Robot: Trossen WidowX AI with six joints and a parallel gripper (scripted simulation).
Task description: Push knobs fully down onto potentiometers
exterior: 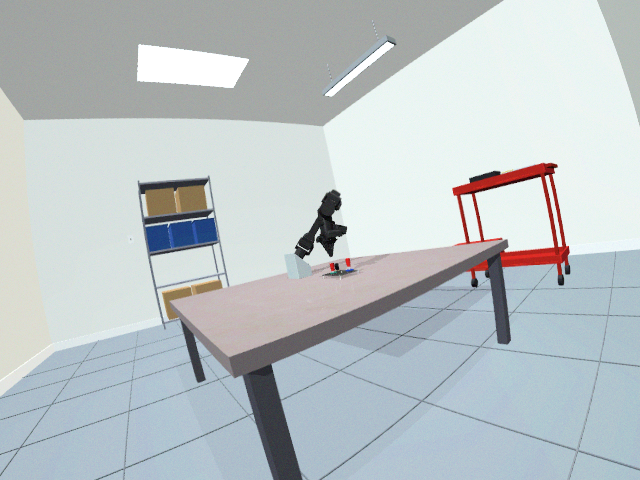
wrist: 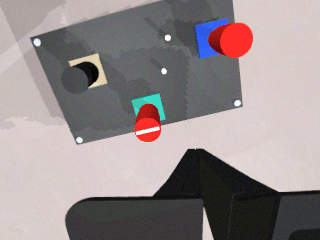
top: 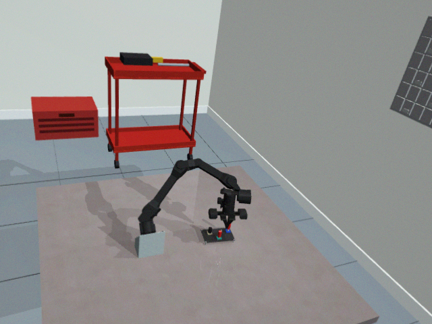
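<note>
step: you're between knobs, jaws together on nothing | board [wrist: 200, 95] on the tabletop [top: 244, 285], teal-pot knob [wrist: 147, 126] and blue-pot knob [wrist: 231, 40] both stand tall | next: centre closed gripper [wrist: 196, 152] over one, press straight down, gently

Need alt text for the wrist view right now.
Shut fingers point at a dark circuit board, holding nothing. It carries a red knob on a teal base, a red knob on a blue base, and a black knob on a tan base.
</note>
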